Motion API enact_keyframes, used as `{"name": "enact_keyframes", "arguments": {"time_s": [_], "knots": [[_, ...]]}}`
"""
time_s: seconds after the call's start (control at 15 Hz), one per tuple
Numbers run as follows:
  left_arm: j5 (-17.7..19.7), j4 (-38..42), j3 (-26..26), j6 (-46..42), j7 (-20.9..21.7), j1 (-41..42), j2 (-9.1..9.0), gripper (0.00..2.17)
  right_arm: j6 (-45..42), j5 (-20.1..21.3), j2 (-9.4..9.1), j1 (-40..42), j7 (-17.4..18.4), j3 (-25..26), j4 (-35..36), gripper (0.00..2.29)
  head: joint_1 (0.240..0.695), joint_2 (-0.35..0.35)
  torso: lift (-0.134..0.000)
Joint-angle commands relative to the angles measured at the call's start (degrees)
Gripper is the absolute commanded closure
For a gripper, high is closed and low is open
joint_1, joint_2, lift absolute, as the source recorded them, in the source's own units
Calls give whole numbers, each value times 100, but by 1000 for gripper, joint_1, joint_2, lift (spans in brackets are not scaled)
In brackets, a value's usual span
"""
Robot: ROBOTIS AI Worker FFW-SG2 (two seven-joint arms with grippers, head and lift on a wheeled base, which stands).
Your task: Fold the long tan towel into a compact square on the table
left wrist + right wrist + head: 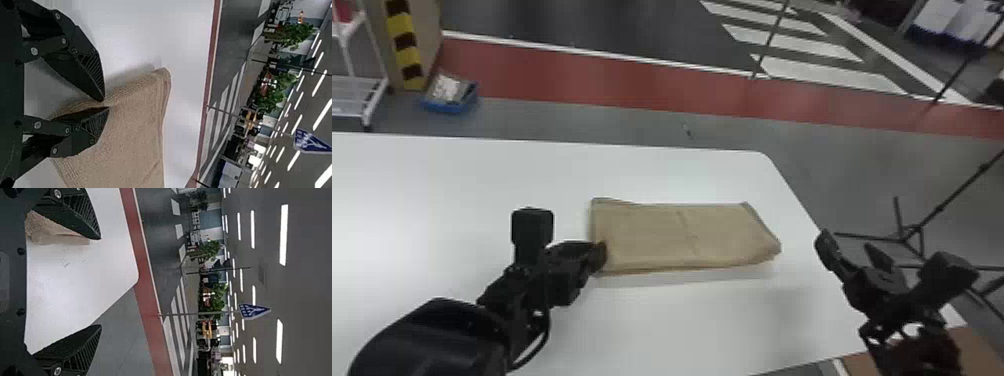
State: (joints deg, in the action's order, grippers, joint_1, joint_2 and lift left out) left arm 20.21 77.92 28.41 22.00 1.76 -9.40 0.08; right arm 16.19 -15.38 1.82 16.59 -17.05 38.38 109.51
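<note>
Towel (677, 235) lies folded into a rectangle, longer from left to right, toward the right end of a white table (457, 175). At its left edge, close to the near corner, the left gripper (105, 104) has its fingers partly closed, apparently pinching cloth. Off its right side, the right gripper (100, 282) hangs with fingers wide apart, nothing between them. Next likely comes a slight pull of the towel to the left. A shallow pinch could slip or catch only the upper layers, peeling the stack apart; with the right end unheld, a pull could drag the whole bundle, leaving the rectangle crooked.
</note>
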Motion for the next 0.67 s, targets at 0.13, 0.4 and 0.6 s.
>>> {"name": "enact_keyframes", "arguments": {"time_s": [0.13, 0.4, 0.6], "knots": [[9, 101, -63, 292, -36, -9, -23, 1325, 12, 17, 3, -112, 0, -41, -123, 83, 695, -350, -123], [88, 681, -265, 731, -80, 149, -23, 1436, 30, 52, 12, -226, 0, -76, -193, 83, 695, -350, -123], [79, 1437, -591, 1101, -53, 475, -23, 1436, 65, 87, 29, -288, 0, -137, -202, 83, 695, -350, -123]]}}
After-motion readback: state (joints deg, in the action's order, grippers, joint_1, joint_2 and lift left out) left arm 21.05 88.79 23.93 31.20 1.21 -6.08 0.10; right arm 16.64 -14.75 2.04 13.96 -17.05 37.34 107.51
